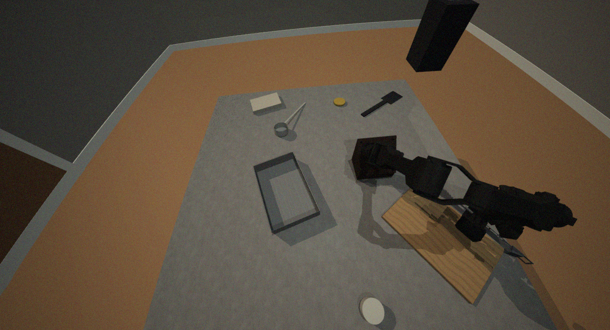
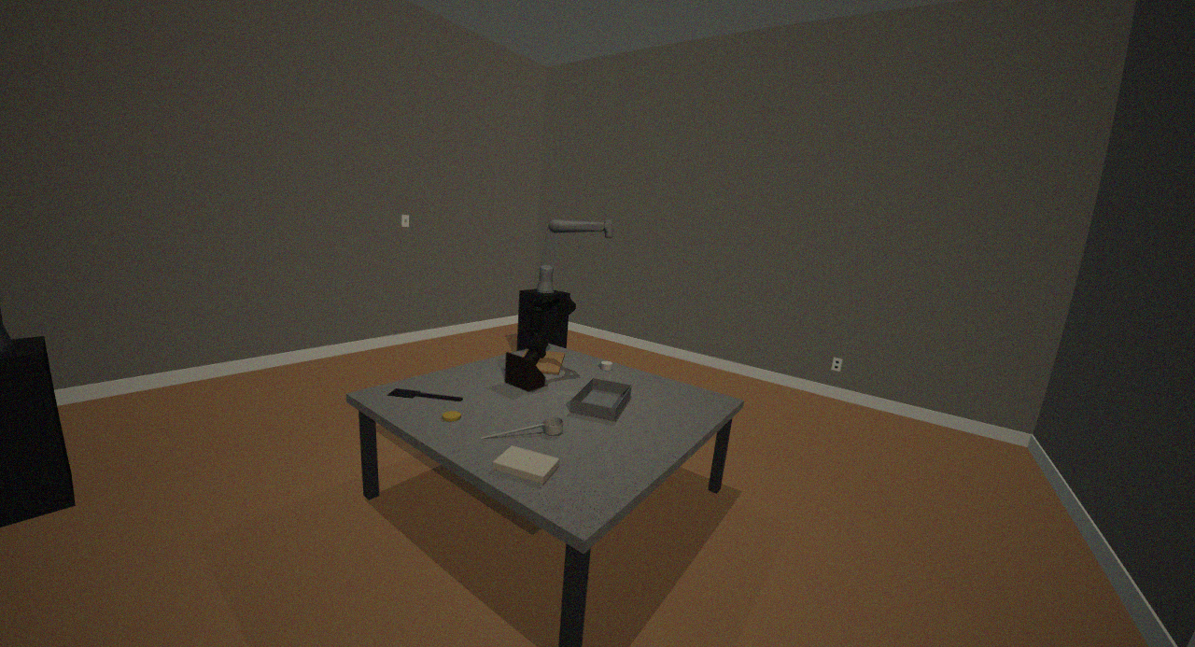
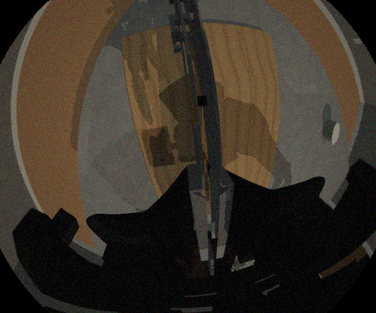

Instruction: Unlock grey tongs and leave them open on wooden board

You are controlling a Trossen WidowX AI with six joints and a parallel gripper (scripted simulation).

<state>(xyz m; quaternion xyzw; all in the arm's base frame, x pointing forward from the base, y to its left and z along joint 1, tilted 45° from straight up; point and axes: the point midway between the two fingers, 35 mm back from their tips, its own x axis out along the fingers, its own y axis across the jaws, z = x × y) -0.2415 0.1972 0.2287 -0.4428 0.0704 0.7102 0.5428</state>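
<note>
My gripper (image 1: 490, 229) (image 3: 198, 169) is shut on the grey tongs (image 1: 514, 250) (image 3: 211, 113), above the wooden board (image 1: 452, 260) (image 2: 551, 361) (image 3: 245, 48). In the top view one end of the tongs, with a thin wire loop, reaches past the board's right end; the arm hides much of the rest. In the wrist view their two long arms lie close together with a narrow gap. Whether the lock is released cannot be told. The grey roasting tin (image 1: 264, 200) (image 2: 593, 410) stands on the table with no tongs across it.
A white round cup (image 1: 373, 310) (image 2: 606, 365) (image 3: 336, 133) stands near the board. At the other end of the table lie a black spatula (image 1: 375, 108) (image 2: 438, 397), a yellow disc (image 1: 339, 101) (image 2: 451, 414), a handled cup (image 1: 280, 134) (image 2: 553, 428) and a cream block (image 1: 265, 102) (image 2: 525, 462).
</note>
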